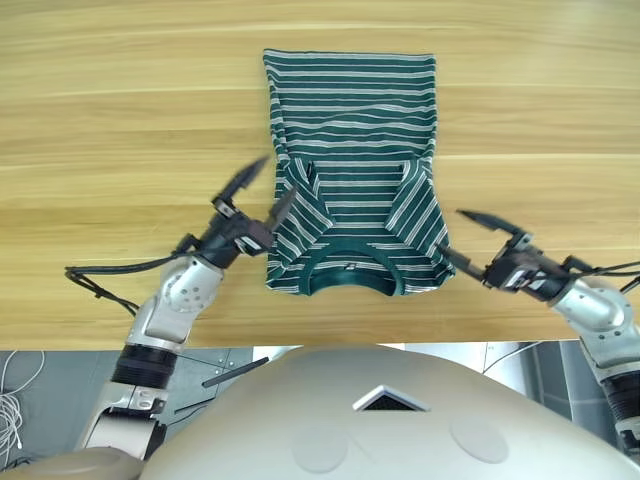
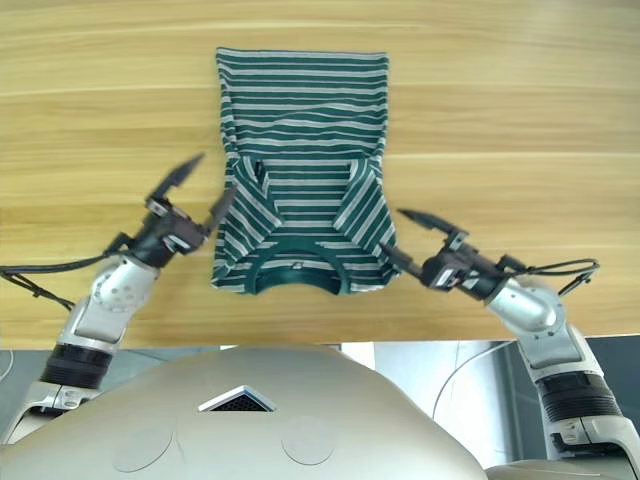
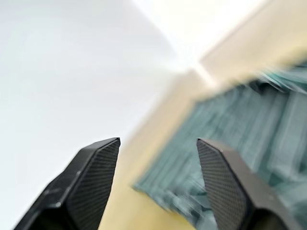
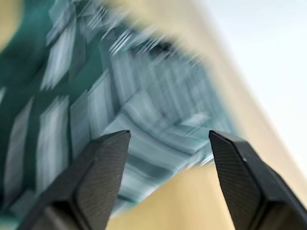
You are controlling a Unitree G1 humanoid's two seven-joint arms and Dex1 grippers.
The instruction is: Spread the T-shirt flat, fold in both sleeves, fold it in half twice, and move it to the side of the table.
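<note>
Black, weave-textured jaws stand wide apart on both arms and hold nothing. The left gripper stands at the robot's-left edge of the garment, level with the folded-in sleeve. The right gripper sits just beside the near right shoulder corner; its lower finger is close to the cloth or touching it, and we cannot tell which.

Between them lies the dark green T-shirt with thin white stripes, in the middle of the light wooden plank desk. Its neckline is toward the robot and its hem away. Both sleeves are already turned in over the chest, so the outline is a narrow rectangle.

We judge the step in hand to be the first halving. To do it well, we would have each pair of jaws pinch a near shoulder corner, catching the tucked sleeve layer together with the body cloth. We would then lift both corners level, carry them away to the hem, and lay edge on edge so the sleeves do not slip out. Uneven height between the arms would likely skew the fold.

Writing: a small pale tab sits inside the back of the neckline. Nothing on it can be read, and we see no other print.
</note>
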